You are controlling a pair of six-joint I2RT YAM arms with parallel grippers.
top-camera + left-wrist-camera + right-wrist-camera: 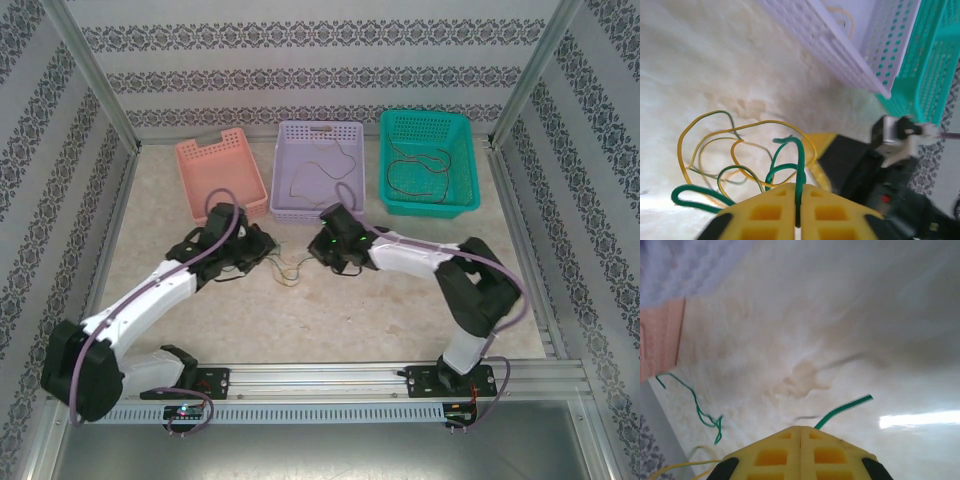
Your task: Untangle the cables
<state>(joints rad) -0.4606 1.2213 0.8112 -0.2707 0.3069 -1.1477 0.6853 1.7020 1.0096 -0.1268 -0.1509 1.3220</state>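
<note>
A thin green wire is clamped in the left gripper and bends over in a hook above its tips. The right gripper is closed, and a green end is seen slanting away from it.

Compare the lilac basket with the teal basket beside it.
The lilac basket stands in the middle of the row, while the teal basket stands at the right end. The lilac one holds a thin yellowish cable, and the teal one holds a dark cable in wider loops. Both are perforated, rectangular and upright, side by side.
</note>
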